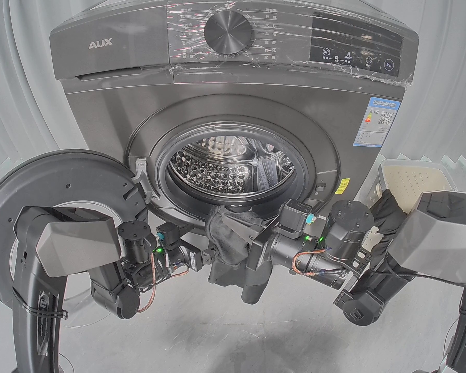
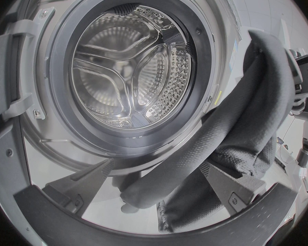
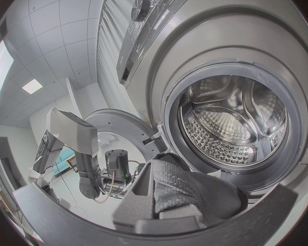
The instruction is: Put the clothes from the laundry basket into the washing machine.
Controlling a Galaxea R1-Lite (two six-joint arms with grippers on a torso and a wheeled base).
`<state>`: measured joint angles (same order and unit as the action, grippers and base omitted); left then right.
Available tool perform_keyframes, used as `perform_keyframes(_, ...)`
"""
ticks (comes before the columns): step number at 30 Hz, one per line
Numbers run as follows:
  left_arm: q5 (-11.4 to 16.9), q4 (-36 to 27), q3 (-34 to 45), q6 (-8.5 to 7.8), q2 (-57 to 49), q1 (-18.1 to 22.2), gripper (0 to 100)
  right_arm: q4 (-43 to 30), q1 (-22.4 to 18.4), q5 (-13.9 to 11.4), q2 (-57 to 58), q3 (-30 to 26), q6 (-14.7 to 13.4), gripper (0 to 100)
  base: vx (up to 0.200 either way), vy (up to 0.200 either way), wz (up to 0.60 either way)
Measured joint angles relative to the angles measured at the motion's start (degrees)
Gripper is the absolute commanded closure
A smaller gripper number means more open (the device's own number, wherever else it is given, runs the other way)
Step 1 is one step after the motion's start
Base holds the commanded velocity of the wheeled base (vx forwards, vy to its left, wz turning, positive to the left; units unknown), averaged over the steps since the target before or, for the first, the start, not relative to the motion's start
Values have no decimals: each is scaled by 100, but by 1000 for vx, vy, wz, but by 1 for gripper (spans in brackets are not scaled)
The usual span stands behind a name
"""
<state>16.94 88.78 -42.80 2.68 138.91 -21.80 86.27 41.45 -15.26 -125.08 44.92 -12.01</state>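
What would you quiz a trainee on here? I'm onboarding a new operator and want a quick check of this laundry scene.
1. True or false: the washing machine has its door swung open.
2. Which gripper is shut on the dark garment: A left, B right?
3. Fill in: the drum holds ___ clothes.

Key: 1 true. 2 B, the right gripper, at the lip of the opening. 3 no.
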Motion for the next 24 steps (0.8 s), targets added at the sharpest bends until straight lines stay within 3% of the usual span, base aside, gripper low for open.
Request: perform_keyframes(24,45,6,311,-96,50,-841,0,71,-129,0,38,-2,9,100,0,0,0)
